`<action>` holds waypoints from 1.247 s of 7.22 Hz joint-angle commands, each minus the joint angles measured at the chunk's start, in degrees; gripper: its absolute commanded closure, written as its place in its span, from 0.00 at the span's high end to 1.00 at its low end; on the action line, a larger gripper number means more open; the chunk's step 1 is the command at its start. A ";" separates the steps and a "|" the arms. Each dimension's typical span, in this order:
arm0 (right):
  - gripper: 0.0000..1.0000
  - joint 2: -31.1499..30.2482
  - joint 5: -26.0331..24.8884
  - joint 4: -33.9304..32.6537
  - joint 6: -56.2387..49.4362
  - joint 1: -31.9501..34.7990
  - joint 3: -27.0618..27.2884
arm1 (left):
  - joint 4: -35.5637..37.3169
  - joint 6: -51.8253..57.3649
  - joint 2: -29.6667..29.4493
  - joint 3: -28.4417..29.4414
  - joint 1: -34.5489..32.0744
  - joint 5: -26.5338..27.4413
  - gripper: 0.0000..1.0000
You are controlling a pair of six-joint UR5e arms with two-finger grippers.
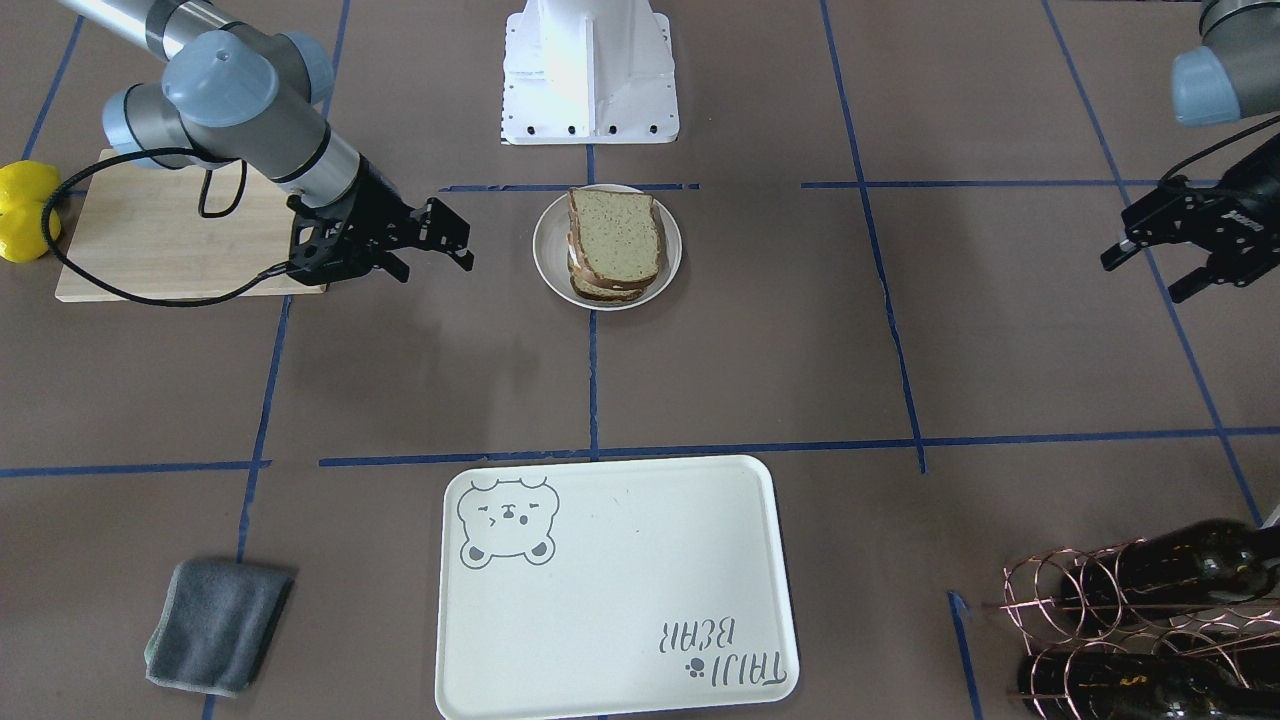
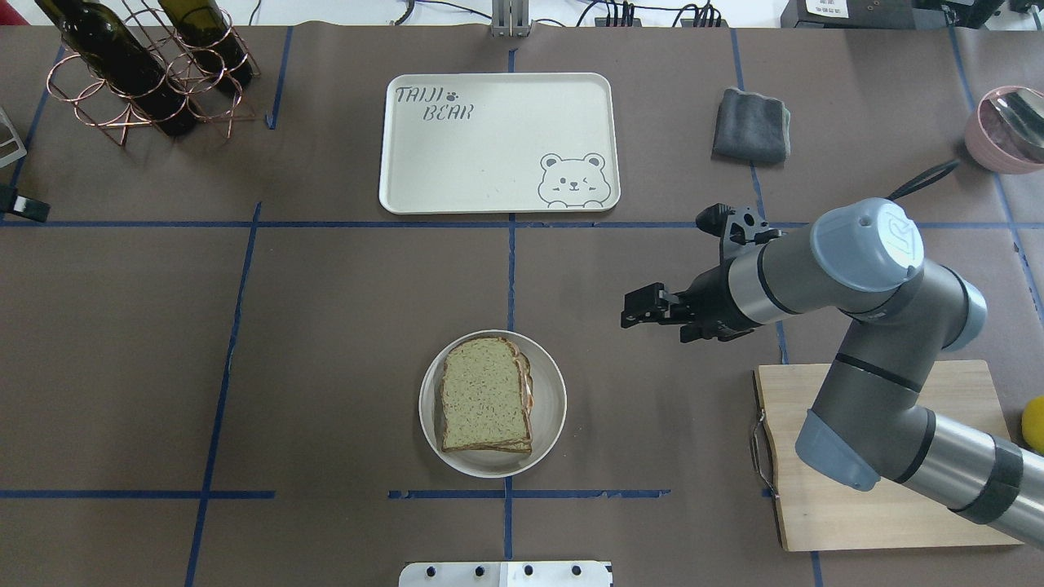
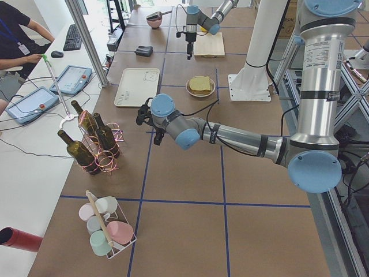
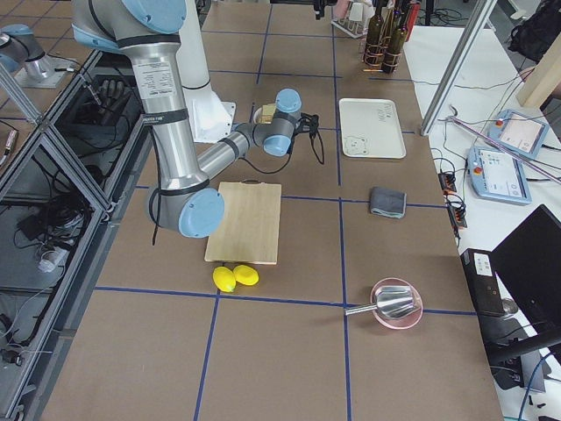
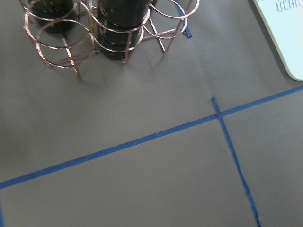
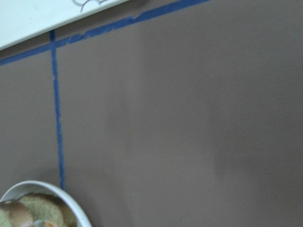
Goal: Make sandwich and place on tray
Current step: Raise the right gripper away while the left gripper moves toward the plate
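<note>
The sandwich (image 1: 615, 240) lies assembled on a small round white plate (image 1: 550, 250) at the table's middle: two speckled bread slices with a white and orange egg edge (image 2: 528, 393) between them. It also shows in the overhead view (image 2: 483, 395). The cream bear tray (image 1: 630, 590) lies bare, beyond the plate from the robot (image 2: 489, 155). My right gripper (image 1: 435, 265) hangs open and empty beside the plate (image 2: 652, 318), apart from it. My left gripper (image 1: 1145, 278) is open and empty, far off near the wine rack.
A wooden cutting board (image 2: 889, 456) lies under my right arm, with yellow lemons (image 1: 25, 210) beside it. A grey cloth (image 2: 750, 124) lies right of the tray. A copper rack with wine bottles (image 2: 147, 73) stands at the far left. A pink bowl (image 2: 1007, 126) sits far right.
</note>
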 commanded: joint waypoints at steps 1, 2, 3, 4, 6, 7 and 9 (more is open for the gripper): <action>1.00 -4.38 0.92 -0.07 -2.67 3.98 0.28 | -7.59 -16.95 -2.63 -1.09 8.87 2.71 1.00; 1.00 -6.49 3.37 -0.07 -6.52 6.52 0.37 | -7.61 -21.09 -3.35 -3.54 15.78 11.35 1.00; 1.00 -8.51 4.70 -0.07 -10.21 8.45 0.37 | -7.17 -25.74 -6.57 -3.56 21.25 15.96 0.99; 1.00 -10.62 5.06 -0.07 -13.47 9.69 0.37 | -6.73 -30.57 -9.30 -3.65 26.00 20.70 0.99; 1.00 -13.96 5.15 0.37 -17.78 10.93 0.37 | -0.54 -35.54 -14.66 -3.74 33.14 30.65 0.99; 1.00 -15.11 5.24 0.46 -20.50 11.46 0.37 | 5.86 -35.63 -18.43 -3.83 34.99 31.21 0.99; 1.00 -16.34 8.56 0.46 -22.01 14.00 0.46 | 20.01 -35.63 -26.34 -4.00 39.64 38.38 0.98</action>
